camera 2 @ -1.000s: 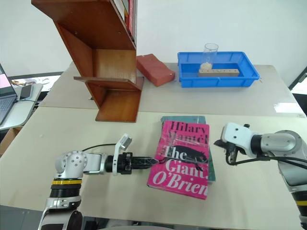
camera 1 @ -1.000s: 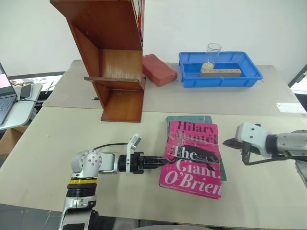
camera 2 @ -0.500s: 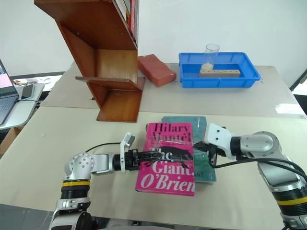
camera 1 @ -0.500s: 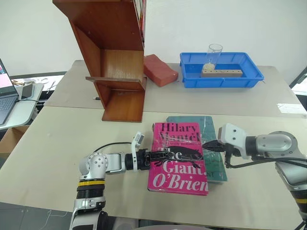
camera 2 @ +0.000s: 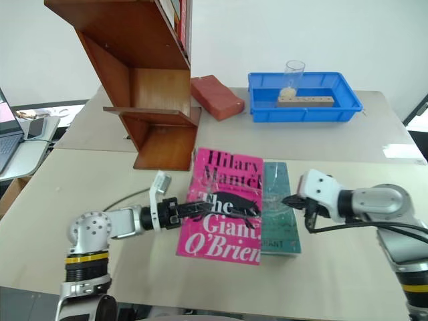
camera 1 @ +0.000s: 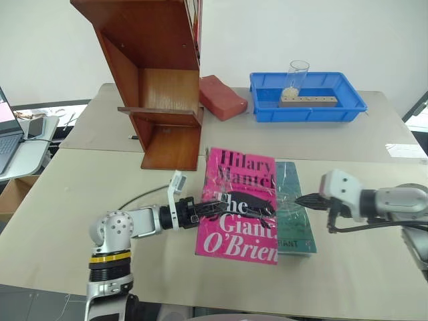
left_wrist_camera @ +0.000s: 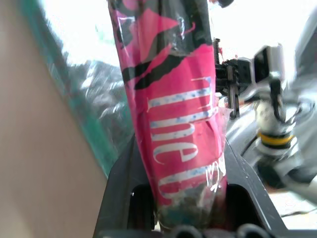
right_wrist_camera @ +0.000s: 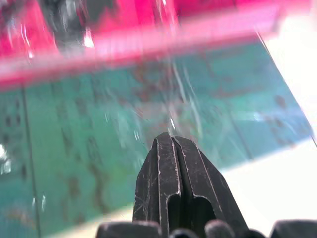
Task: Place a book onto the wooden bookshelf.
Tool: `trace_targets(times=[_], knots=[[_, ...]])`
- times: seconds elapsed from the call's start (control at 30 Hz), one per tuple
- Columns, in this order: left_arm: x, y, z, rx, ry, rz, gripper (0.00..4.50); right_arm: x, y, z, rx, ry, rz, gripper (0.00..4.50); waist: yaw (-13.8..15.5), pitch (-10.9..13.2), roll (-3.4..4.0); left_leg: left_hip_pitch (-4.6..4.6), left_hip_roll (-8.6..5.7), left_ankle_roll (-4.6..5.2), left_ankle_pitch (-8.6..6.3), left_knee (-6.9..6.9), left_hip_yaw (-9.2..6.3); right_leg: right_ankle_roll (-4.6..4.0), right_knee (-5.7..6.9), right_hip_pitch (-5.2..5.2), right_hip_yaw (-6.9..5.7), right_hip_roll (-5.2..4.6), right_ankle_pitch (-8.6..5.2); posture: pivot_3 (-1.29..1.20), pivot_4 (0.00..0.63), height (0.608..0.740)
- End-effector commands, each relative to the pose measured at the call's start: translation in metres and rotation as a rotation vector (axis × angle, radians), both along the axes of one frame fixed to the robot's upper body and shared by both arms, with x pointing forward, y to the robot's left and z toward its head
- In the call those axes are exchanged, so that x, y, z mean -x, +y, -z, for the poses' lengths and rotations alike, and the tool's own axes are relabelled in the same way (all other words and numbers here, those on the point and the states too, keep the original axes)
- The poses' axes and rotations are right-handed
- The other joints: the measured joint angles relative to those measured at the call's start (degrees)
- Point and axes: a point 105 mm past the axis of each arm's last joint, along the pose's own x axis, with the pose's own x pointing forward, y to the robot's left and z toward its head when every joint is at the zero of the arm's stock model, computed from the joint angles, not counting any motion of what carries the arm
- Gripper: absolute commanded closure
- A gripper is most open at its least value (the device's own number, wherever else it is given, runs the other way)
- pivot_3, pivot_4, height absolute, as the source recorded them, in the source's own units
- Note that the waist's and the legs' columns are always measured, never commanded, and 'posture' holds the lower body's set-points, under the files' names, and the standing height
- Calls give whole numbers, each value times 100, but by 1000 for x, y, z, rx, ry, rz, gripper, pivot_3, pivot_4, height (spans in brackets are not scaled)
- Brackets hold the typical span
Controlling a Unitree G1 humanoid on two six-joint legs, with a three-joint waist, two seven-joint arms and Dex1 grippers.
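The bright pink book (camera 1: 239, 212) is lifted and tilted above the cream table, its left edge clamped between the fingers of my left gripper (camera 1: 212, 208), which is shut on it. In the left wrist view the pink cover (left_wrist_camera: 168, 99) runs up between the two black fingers (left_wrist_camera: 119, 173). My right gripper (camera 1: 302, 199) is shut and empty, its tip just over the right side of a teal book, apart from the pink one. The wooden bookshelf (camera 1: 160, 87) stands at the back left, its lower shelves bare.
A teal-green book (camera 1: 295, 217) lies flat on the table, partly under the pink book. Behind the books are a red brick (camera 1: 222, 97) and a blue tray (camera 1: 309, 112) with a glass and a wooden block. A laptop (camera 1: 8, 137) sits at far left.
My left gripper closed on the pink book's left edge and lifted it, tilting it off the teal book. The right gripper drew back to the right.
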Motion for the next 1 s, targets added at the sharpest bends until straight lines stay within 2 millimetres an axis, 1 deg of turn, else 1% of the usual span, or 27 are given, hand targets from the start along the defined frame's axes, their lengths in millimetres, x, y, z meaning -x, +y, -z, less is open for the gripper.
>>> trace_targets(times=[0.03,0.1,0.17,0.33,0.4,0.53,0.63,0.73,0.77,0.83,0.9,1.0], knots=[[-5,-12,-61,-60,-481,55,3767,4,-6,-29,-12,-72,12,4500,20,0,0,1,0,-1,1,1,0,-1,-1,1,-1,-1,1,0,150,695],[-5,-17,-79,-157,-729,95,3768,9,-5,-38,-38,-73,8,4500,26,-2,3,4,-1,-3,1,-5,0,-4,-10,3,0,0,3,0,150,695],[-9,-21,-99,-184,-895,90,3769,14,-1,-48,-85,-71,1,4500,31,-2,3,6,-4,-3,2,-16,1,-4,-16,5,3,-2,3,0,150,695],[-29,-27,-140,-379,-1460,-4,3772,22,8,-76,-193,-95,10,4500,46,0,0,0,-5,-1,3,-25,2,-4,-16,20,9,-1,4,0,150,695],[-34,-29,-160,-426,-1667,-53,3773,25,13,-79,-206,-95,10,4500,53,1,-2,2,-6,-1,3,-25,2,-5,-16,21,11,-1,4,0,150,695],[-41,-26,-187,-516,-1973,-138,3775,27,22,-80,-220,-100,0,4500,56,1,-2,-3,-7,0,3,-25,3,-4,-21,18,15,-2,5,0,150,695],[-47,-20,-196,-594,-2100,-167,3776,27,28,-89,-247,-121,-13,4500,37,1,-2,-7,-7,1,3,-25,3,-2,-17,10,17,-1,5,0,150,695],[-57,-8,-197,-715,-2181,-150,3777,24,36,-107,-301,-168,-30,4500,15,2,-2,-6,-7,1,3,-29,5,0,-10,3,25,1,6,0,150,695],[-62,0,-194,-793,-2188,-111,3777,22,41,-117,-336,-195,-41,4500,8,2,-2,-5,-7,1,3,-29,6,0,-7,1,27,2,6,0,150,695],[-69,12,-192,-889,-2186,-64,3777,19,46,-130,-382,-223,-53,4500,-14,3,-1,-6,-7,2,4,-31,6,0,-4,-5,30,4,6,0,150,695],[-75,26,-191,-1002,-2170,-5,3778,15,50,-141,-407,-242,-58,4500,-14,3,-1,-3,-7,2,4,-38,6,1,-4,-4,30,4,6,0,150,695],[-85,44,-190,-1153,-2120,48,3778,8,51,-151,-424,-271,-50,4500,6,4,3,-5,-7,3,5,-46,7,0,-4,-10,29,4,5,0,150,695]])
